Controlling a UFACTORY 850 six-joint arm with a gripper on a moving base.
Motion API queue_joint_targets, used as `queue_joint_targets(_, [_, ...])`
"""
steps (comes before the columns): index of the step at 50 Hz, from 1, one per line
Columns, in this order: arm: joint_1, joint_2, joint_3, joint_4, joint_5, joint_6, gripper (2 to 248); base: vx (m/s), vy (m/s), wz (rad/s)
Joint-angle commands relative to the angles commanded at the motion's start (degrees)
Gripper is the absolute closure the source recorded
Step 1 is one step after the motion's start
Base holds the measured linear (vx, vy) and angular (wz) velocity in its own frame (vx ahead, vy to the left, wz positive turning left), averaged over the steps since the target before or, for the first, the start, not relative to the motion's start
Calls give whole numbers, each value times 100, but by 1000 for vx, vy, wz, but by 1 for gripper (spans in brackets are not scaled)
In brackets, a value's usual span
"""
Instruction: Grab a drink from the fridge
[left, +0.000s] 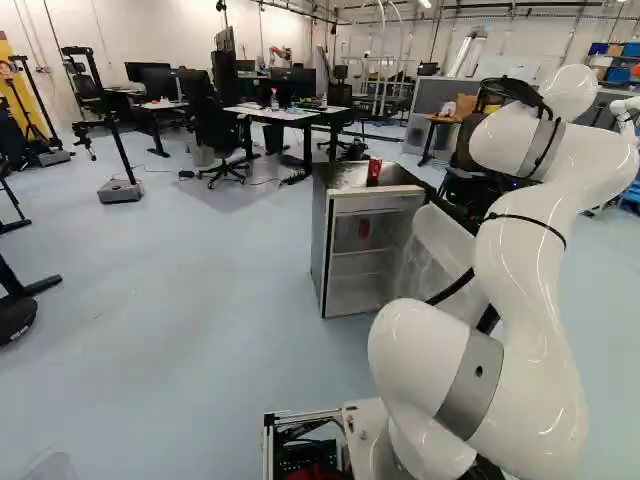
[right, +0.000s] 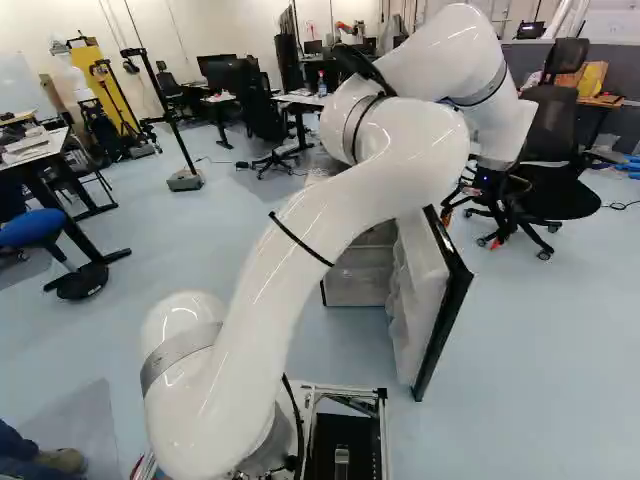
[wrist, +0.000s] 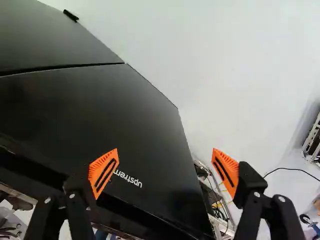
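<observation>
Jaws stand wide apart with nothing gripped, the gripper (wrist: 165, 150) poised over the black outer face of the fridge door (wrist: 125, 110). From where I'm standing, the opening step looks done: the door is swung out from the fridge (left: 318, 235), and reaching in should come next. A red drink can (left: 364, 228), as far as I can make out through the shadow, sits inside on a shelf. The arm (right: 310, 240) would have to bring the gripper round the door's free edge and square it to the opening, minding the shelves, before closing on the can. Another red container (left: 374, 172) stands on top of the fridge. Underneath is a smooth, pale blue floor (left: 200, 300); beyond are a white-topped desk (left: 270, 114), monitors (left: 155, 78) and a black office chair (right: 555, 140).
</observation>
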Motion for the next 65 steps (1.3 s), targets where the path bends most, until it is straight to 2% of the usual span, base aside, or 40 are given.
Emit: queue_joint_targets(65, [404,860,1585,0,3,0,3,0,0,0])
